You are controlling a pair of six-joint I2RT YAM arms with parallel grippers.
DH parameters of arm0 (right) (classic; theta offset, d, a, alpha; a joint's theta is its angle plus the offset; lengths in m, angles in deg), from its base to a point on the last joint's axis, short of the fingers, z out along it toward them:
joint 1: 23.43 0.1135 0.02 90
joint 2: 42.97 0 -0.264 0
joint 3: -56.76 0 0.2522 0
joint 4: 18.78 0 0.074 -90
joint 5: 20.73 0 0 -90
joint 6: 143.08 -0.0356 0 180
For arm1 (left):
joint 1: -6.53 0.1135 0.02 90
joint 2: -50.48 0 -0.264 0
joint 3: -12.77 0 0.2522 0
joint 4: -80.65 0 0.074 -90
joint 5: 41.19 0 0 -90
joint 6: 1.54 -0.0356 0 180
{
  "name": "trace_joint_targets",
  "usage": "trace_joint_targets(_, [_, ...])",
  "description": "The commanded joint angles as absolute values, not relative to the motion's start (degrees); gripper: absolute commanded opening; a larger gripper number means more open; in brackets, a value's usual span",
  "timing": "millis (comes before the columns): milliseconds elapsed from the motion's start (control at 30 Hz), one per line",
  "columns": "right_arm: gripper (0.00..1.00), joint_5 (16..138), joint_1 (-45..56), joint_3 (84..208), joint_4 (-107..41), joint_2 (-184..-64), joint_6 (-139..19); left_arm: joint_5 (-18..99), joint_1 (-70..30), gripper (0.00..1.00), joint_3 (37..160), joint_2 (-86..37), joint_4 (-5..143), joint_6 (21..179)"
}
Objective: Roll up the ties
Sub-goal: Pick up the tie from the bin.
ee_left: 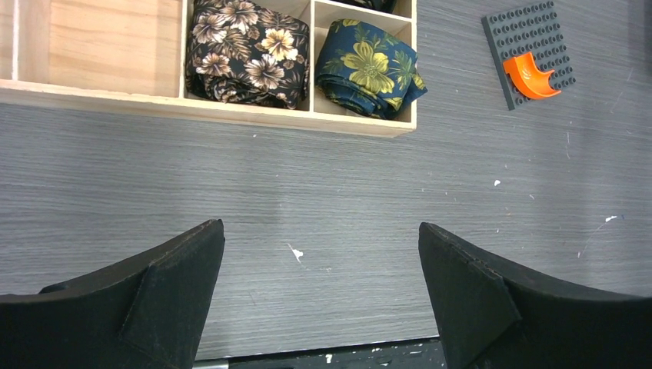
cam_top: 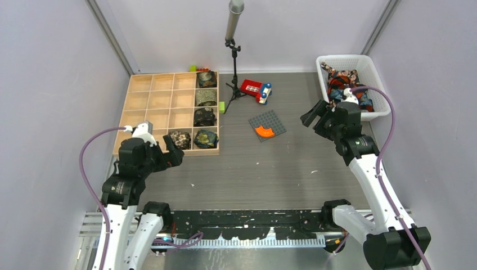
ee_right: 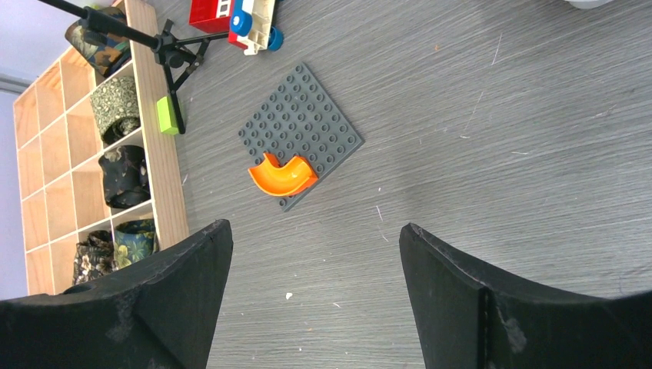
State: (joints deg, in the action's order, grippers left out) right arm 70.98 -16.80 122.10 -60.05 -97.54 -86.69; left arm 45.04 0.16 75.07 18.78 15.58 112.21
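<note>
Left pincer [ee_left: 319, 231]: jaws wide, nothing between them. It hangs over the bare grey wood-grain tabletop [ee_left: 346, 200] at lower left of the top view, just below the tray's near edge.
Right pincer [ee_right: 315, 227]: jaws wide, empty. It is raised at right of centre in the top view, next to the basket, with its camera looking down on the studded plate.
Rolled ties [cam_top: 205, 116]: five floral and paisley fabric rolls, one per cell of the pale wooden compartment tray [cam_top: 151, 101]. Four run down its right column and one sits next to them in the bottom row. The cell walls hem each roll in, which likely keeps it from unwinding.
Unrolled ties [cam_top: 336, 77]: dark printed fabric heaped loosely in the white plastic mesh basket [cam_top: 344, 57] at upper right. This is judged to be the supply.
Clutter: red toy car [cam_top: 256, 90], grey studded plate [cam_top: 269, 120] with orange curved piece [cam_top: 263, 131], black tripod stand [cam_top: 234, 67] and small green block [cam_top: 222, 107]. All lie at upper centre, apart from both pincers.
Step in hand: judged to be fetching the next tie. The right pincer is nearer the basket.
Caution: the heap looks tangled, so a grasp may lift more than one tie.
</note>
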Motion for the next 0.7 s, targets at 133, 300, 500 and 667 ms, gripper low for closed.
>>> trace_joint_targets(133, [0.84,63.02,-18.07,141.91,-63.27,-109.15,-84.00,42.61,0.03,1.00,76.02,17.97,16.86,112.52])
trace_joint_targets(300, [0.83,63.54,-26.55,160.01,-70.64,-124.72,-84.91,42.49,0.02,1.00,75.64,18.27,17.10,112.54])
trace_joint_targets(500, [0.83,64.77,-34.45,175.64,-73.99,-141.66,-82.24,42.62,0.01,1.00,75.49,18.32,17.23,112.63])
trace_joint_targets(667, [0.81,62.78,-37.62,188.72,-78.46,-154.90,-77.59,42.70,0.03,0.99,75.40,18.11,17.31,112.63])
